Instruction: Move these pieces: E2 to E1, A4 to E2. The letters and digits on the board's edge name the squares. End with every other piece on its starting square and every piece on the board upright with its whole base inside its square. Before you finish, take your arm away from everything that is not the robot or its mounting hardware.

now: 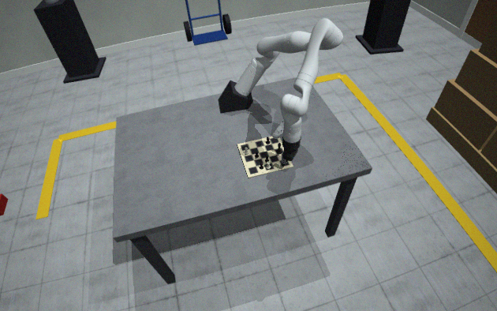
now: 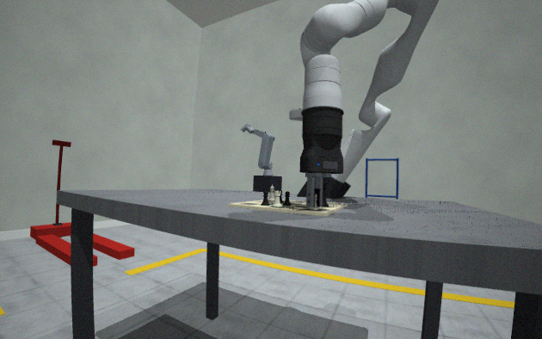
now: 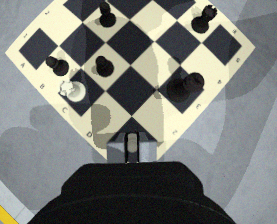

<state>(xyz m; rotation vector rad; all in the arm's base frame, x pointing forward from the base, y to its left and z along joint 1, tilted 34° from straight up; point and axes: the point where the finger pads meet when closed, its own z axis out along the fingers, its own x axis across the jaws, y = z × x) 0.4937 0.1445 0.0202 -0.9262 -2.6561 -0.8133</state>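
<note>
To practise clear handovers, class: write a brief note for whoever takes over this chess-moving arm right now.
Pincer: shut on a chess piece, down at the corner square of the board nearest the wrist camera. The fingers hide most of the piece.
Other pieces: seven stand elsewhere on the board, five black and two white.
Done: one piece is in the grip. The square labels are readable, but I cannot tell which move this is.
Left: set it upright inside its square, release, then check both moves.
</note>
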